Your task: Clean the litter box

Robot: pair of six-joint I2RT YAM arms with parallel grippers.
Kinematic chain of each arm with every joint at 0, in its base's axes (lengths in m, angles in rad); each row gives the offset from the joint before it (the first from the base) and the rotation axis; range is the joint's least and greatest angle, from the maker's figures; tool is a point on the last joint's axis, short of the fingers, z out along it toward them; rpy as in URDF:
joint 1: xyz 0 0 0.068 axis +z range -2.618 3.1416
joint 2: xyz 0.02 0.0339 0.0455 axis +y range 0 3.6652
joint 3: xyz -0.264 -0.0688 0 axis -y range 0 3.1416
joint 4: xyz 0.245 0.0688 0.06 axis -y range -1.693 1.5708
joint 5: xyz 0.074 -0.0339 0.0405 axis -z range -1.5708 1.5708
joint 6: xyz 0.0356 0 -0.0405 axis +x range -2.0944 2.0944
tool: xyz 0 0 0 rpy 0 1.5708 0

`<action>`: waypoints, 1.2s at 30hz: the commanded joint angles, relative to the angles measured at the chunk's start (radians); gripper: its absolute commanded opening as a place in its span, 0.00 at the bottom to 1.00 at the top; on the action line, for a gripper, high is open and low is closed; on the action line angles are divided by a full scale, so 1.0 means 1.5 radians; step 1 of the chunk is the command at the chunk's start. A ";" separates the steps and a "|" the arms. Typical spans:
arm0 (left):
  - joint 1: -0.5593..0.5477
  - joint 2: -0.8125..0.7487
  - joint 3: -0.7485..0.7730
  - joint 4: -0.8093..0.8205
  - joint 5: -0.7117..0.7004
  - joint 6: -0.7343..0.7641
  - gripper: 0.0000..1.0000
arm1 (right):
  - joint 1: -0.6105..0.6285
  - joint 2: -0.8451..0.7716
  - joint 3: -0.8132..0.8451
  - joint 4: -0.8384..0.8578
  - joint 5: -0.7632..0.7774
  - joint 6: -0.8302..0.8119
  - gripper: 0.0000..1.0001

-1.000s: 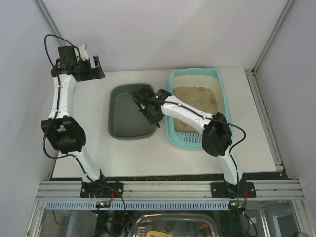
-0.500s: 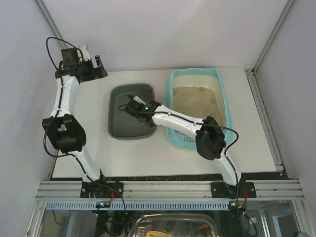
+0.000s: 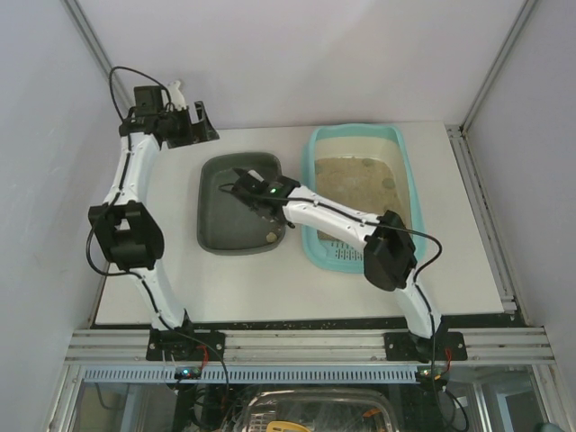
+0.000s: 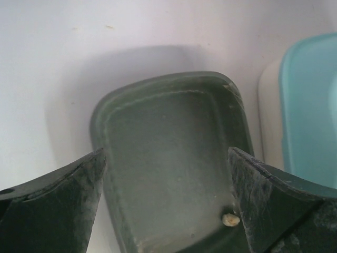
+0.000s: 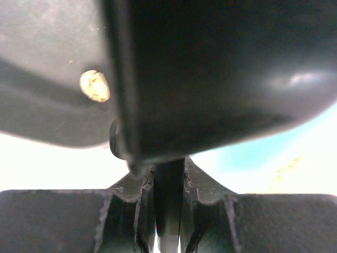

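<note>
Top external view, risks first: clipping the near-left rim of the large light-turquoise rectangular plastic litter box (image 3: 335, 256), sitting on the right half of the white table (image 3: 270, 288), since reaching across it low with the right forearm. Shoving the dark grey rounded plastic tray (image 3: 220, 225), lying just beside the box on its left, if dipping too deep. Twisting the wide dark plastic scoop (image 5: 221, 68) in the grip and scattering litter onto the table, given only a thin handle for clamping. Losing the small beige clump (image 3: 270, 236) lying in the tray if tilting it. Clamping the right gripper (image 5: 168, 211) nearly shut on that handle, over the tray. Holding the left gripper (image 3: 200, 124) spread fully wide, gripping nothing, touching nothing, hovering beyond the tray's far-left corner.
</note>
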 commanded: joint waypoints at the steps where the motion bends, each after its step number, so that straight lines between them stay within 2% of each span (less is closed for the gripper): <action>1: -0.058 -0.017 0.043 -0.025 0.023 0.040 1.00 | -0.059 -0.158 0.001 -0.004 -0.180 0.079 0.00; 4: -0.096 -0.002 0.059 -0.016 -0.036 0.056 1.00 | -0.158 -0.237 -0.080 0.009 -0.327 0.149 0.00; 7: -0.125 0.040 0.109 -0.009 -0.081 0.021 1.00 | -0.271 -0.297 -0.184 0.030 -0.459 0.189 0.00; 10: -0.156 0.082 0.151 0.019 -0.089 -0.032 1.00 | -0.346 -0.334 -0.286 0.066 -0.519 0.195 0.00; 17: -0.245 0.176 0.229 0.094 -0.045 -0.076 1.00 | -0.422 -0.286 -0.362 0.072 -0.602 0.175 0.00; 23: -0.264 0.233 0.294 0.111 -0.039 -0.111 1.00 | -0.452 -0.202 -0.340 0.126 -0.623 0.176 0.00; 29: -0.268 0.208 0.249 0.094 -0.050 -0.080 1.00 | -0.472 -0.103 -0.227 0.084 -0.549 0.157 0.00; 36: -0.265 0.189 0.222 0.089 -0.053 -0.065 1.00 | -0.474 0.015 -0.103 0.056 -0.562 0.173 0.00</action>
